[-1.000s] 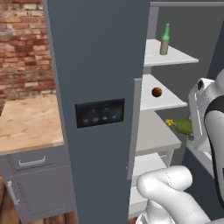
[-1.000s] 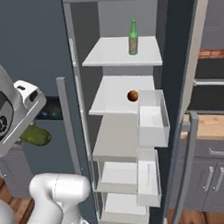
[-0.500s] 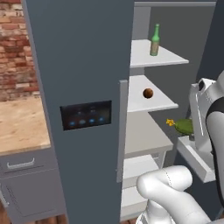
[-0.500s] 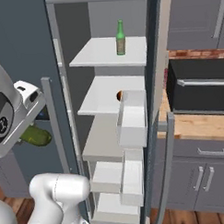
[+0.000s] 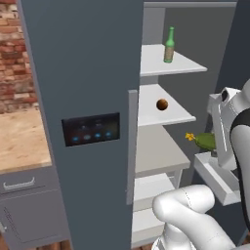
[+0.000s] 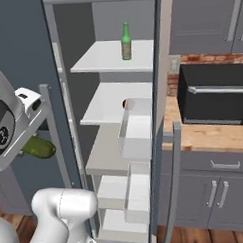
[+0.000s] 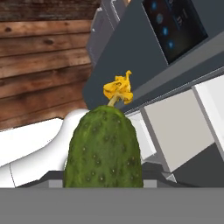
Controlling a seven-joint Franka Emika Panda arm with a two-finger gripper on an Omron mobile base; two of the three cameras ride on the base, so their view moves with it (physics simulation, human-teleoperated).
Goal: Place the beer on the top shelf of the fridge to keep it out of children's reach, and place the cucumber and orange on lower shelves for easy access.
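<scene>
fridge (image 6: 65,56) open; brick wall (image 5: 14,53), wood floor (image 7: 39,48) | beer (image 6: 125,40) on top shelf (image 6: 106,61) | fingers hold cucumber (image 7: 103,148)

— What's sitting off to the side there?

— A black countertop oven (image 6: 215,94) is resting on a pale wooden counter (image 6: 209,138), with a brick wall (image 6: 198,59) showing behind it and grey upper cabinets (image 6: 209,19) hanging above.

— And underneath?

— Grey lower cabinets (image 6: 217,199) with slim bar handles are standing under that counter. In the left base view another wooden counter (image 5: 22,141) is lying in front of a brick wall (image 5: 17,53), with a grey drawer (image 5: 24,183) below. Plank flooring (image 7: 39,57) is showing in the hand view.
</scene>
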